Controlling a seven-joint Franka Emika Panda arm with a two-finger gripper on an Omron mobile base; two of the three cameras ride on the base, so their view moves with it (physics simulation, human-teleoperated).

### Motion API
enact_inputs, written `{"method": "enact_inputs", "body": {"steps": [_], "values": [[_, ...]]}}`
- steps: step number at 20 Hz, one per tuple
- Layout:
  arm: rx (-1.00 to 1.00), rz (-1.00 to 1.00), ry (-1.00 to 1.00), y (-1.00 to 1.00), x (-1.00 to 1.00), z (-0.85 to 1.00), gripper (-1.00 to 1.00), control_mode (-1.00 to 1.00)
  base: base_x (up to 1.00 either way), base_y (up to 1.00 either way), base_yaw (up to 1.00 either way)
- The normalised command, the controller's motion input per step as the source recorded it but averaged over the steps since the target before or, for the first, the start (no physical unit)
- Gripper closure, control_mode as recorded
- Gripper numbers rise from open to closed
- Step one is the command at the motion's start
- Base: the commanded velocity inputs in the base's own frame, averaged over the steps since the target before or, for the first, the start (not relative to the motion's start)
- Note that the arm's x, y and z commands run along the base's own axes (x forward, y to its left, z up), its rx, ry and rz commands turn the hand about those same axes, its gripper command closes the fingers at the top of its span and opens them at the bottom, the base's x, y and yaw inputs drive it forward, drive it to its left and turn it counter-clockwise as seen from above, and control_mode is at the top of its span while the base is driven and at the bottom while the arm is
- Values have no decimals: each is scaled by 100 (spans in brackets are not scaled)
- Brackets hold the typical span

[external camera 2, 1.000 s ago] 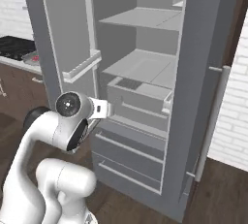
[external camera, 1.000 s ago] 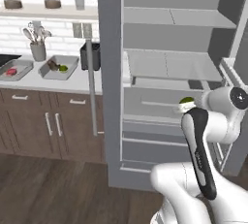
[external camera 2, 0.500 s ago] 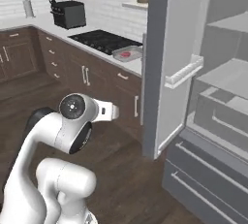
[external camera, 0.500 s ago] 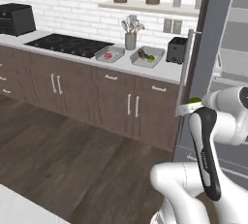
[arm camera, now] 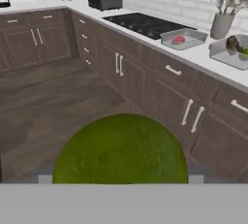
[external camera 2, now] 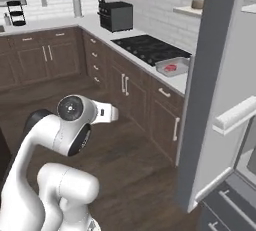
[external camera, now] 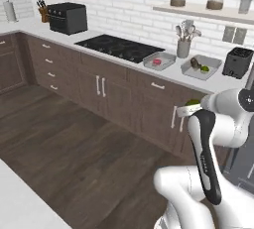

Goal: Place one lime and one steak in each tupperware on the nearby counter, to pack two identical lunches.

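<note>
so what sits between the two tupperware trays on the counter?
In the left base view, a grey utensil cup stands between the tupperware holding the red steak and the other tray.

You are looking at flat, even rendered light with no clear source and almost no cast shadows. The long pale grey-white counter [external camera: 149, 69] reads bright without glare, while the dark brown wood floor [external camera: 74, 158] carries a faint sheen. All views are soft and pixelated; the round green lime [arm camera: 120, 152] close to the hand camera looks blurred.
</note>
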Motion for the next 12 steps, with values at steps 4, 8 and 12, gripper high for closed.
{"method": "enact_inputs", "body": {"steps": [4, 8, 12], "values": [[0, 0, 0, 0, 0, 0, 100, 100, 100, 0, 2], [0, 0, 0, 0, 0, 0, 100, 100, 100, 14, 2], [0, 0, 0, 0, 0, 0, 100, 100, 100, 14, -9]]}}
